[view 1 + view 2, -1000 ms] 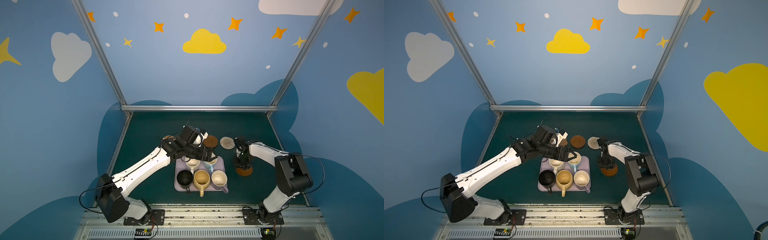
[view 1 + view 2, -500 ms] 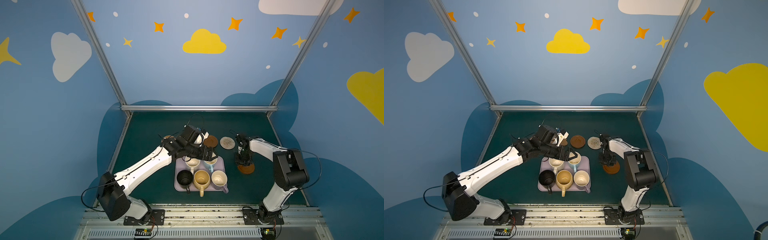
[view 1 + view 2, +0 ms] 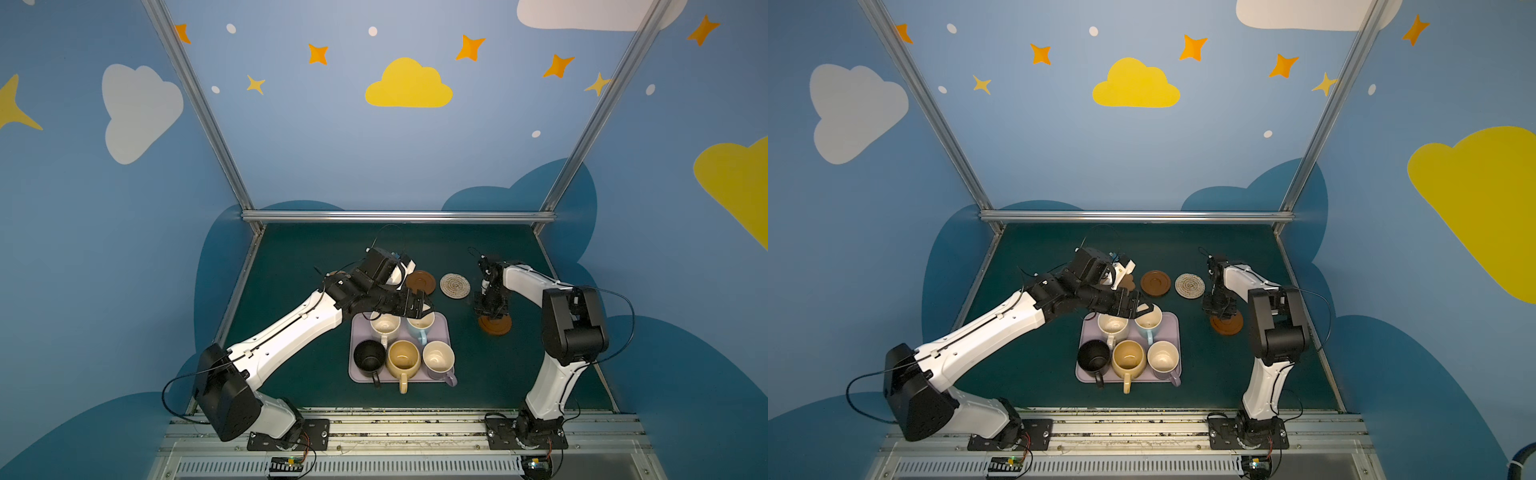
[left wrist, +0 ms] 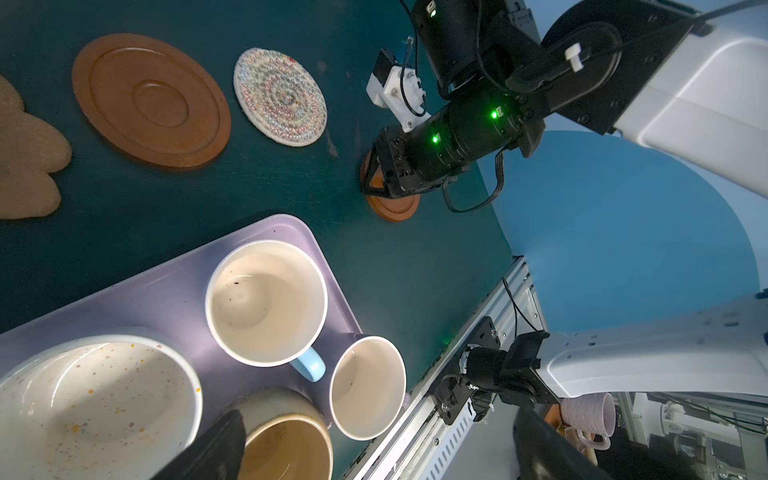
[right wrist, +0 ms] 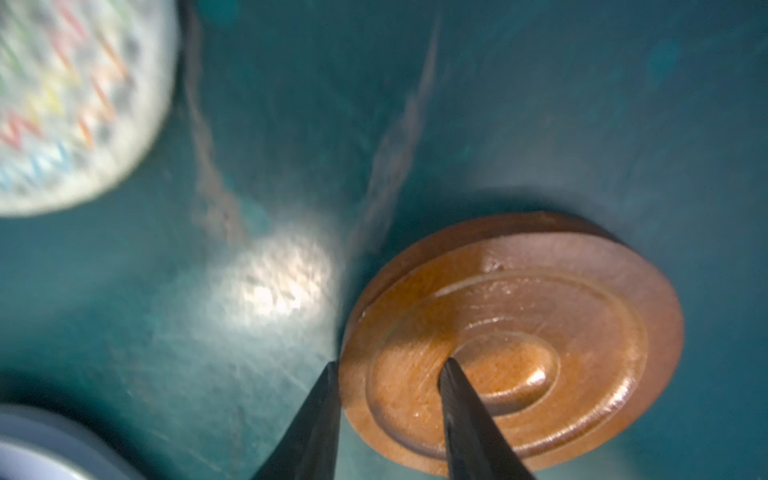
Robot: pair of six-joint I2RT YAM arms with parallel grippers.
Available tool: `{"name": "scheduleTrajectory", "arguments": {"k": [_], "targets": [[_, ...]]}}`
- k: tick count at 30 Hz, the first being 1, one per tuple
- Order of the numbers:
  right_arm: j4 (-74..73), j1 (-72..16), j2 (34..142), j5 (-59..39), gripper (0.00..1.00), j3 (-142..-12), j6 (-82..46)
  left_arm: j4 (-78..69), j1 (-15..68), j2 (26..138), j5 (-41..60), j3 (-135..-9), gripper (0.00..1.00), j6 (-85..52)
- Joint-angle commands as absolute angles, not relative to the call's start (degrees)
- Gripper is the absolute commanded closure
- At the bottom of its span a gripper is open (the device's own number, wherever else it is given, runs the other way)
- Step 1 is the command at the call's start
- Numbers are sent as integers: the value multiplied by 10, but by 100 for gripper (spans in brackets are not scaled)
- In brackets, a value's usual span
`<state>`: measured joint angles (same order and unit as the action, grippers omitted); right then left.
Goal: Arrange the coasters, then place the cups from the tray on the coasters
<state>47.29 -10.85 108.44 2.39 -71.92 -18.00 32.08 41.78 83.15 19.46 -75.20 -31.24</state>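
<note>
One brown coaster, rim pinched by the right gripper centre-right, likely needs lining up beside the pale coaster; left gripper hangs spread.

five cups stand on the tray, two in the back row and three in front. behind the tray, four coasters lie in a row on the table. a fifth coaster is right of the tray, apart from it.
</note>
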Motion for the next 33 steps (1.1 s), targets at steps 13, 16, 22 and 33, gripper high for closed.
{"name": "scheduleTrajectory", "arguments": {"k": [13,16,22,33], "targets": [[488,-90,1201,6,61,-855,-152,307,387,856,207,-775,0,-297],[491,-86,1213,2,61,-873,-151,301,382,870,207,-790,0,-293],[498,-83,1232,2,61,-900,-144,294,372,914,212,-835,0,-289],[510,-77,1255,-1,61,-938,-139,271,359,989,215,-889,0,-284]]}}
